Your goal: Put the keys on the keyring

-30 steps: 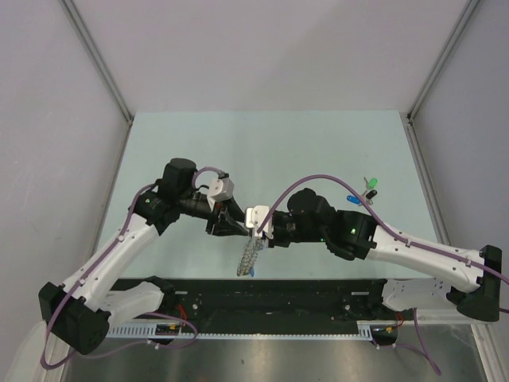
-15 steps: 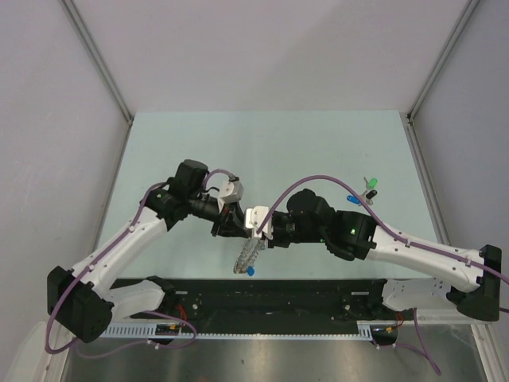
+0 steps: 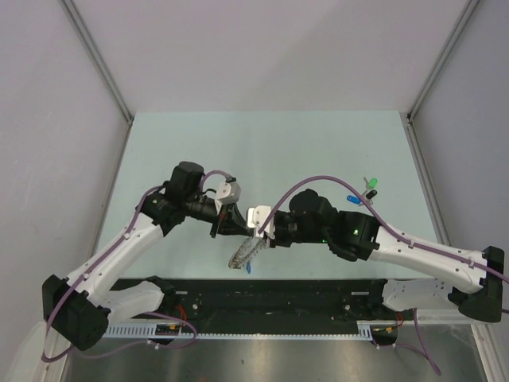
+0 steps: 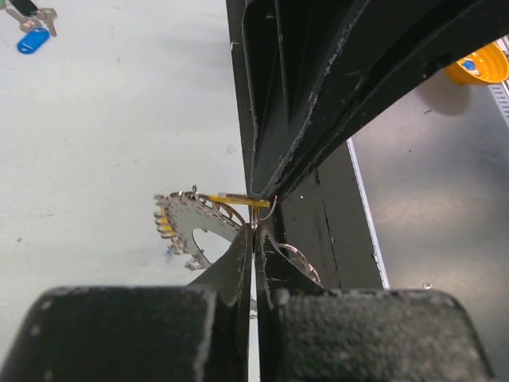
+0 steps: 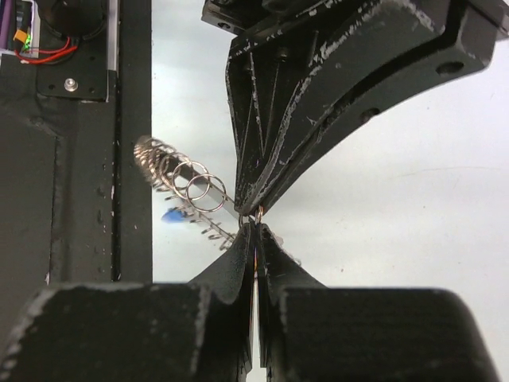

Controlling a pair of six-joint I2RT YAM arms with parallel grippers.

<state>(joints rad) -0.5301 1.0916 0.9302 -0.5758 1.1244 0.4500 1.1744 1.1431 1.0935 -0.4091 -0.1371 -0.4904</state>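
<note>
the table [image 3: 318, 143] carried the whole job near its front edge, where both arms met tip to tip. the right gripper was pressed together on the rim of the keyring [image 3: 245, 253], which hung tilted below the two claws, just above the black rail [image 3: 278, 290] at the near edge. the left gripper was also pressed together, pinching a thin yellow-edged piece that looked like the yellow key [image 4: 238, 200], its tip touching the ring right at the right fingers.

judged from this, the task was partly done. a small blue-capped key [image 5: 171, 215] sat against the ring's lower side and seemed to be threaded on, though the link itself was too small to confirm. the yellow one appeared to be mid-threading. a loose blue key [image 3: 352, 199] and a green key [image 3: 368, 184] lay on the table well off to the right, close together and not yet on the ring; a dark-capped one beside them was hard to make out.

room was tight at the meeting point: the claws were nearly touching, and the rail lay close beneath the ring. there was far more open room toward the back of the table, and the loose keys lay near its right edge.
</note>
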